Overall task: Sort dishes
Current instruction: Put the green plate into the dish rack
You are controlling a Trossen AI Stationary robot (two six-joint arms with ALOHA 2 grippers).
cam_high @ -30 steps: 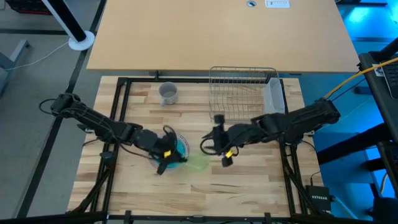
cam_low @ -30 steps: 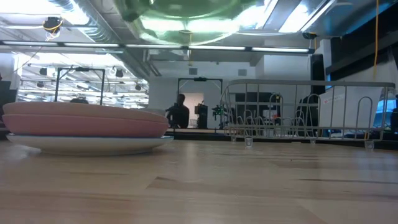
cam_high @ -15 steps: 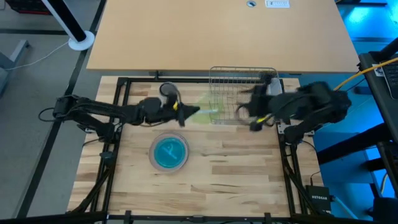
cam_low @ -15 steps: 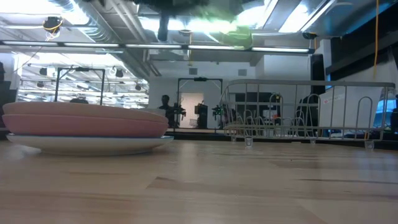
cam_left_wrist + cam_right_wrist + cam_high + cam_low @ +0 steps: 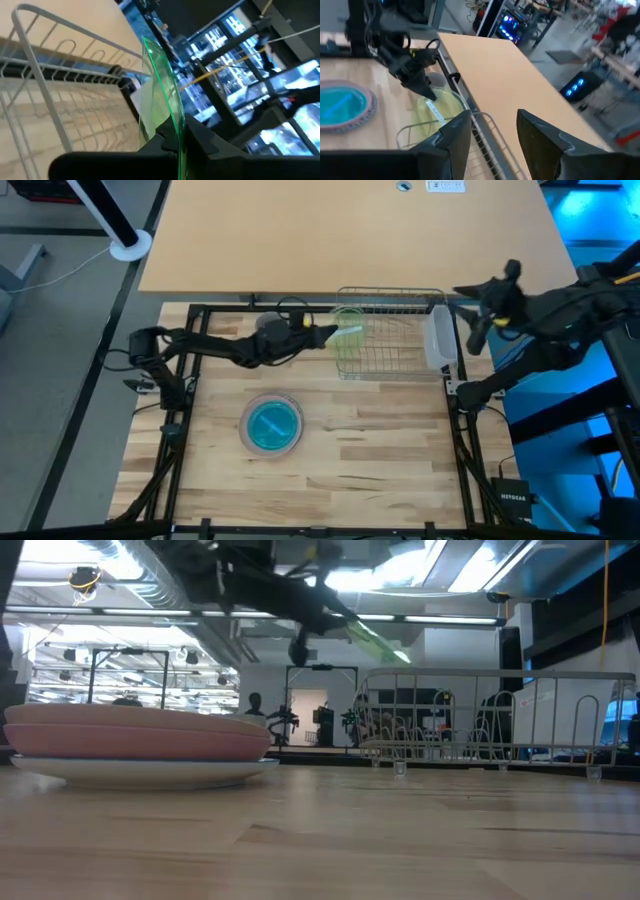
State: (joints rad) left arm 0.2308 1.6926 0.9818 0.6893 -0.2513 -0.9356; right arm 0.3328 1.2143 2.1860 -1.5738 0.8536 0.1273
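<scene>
The left claw [image 5: 322, 335], clamped shut on the rim of the green plate [image 5: 348, 332], holds the dish on edge over the wire dish rack [image 5: 392, 335] at the worktop's far edge, apparently so that it can drop upright between the rack's wires. In the left wrist view the green plate [image 5: 159, 97] stands nearly vertical above the rack's rails, its lower rim lost behind the claw's dark fingers; whether it already touches a wire cannot be told.

The right claw [image 5: 478, 308], jaws partly open and holding nothing, is raised off the worktop's far right corner, seemingly kept clear of the rack.

Mid-worktop, toward the left, the other plates sit stacked: from above only a bluish face inside a pinkish rim [image 5: 272, 424] shows, while the low view makes out the pink plate [image 5: 140, 735] resting on the white plate [image 5: 140, 772].

The small grey cup [image 5: 268, 327], near the far edge just left of the rack, is mostly covered by the left arm. The translucent plastic tub [image 5: 438, 340] hangs at the rack's right side, its contents unreadable.
</scene>
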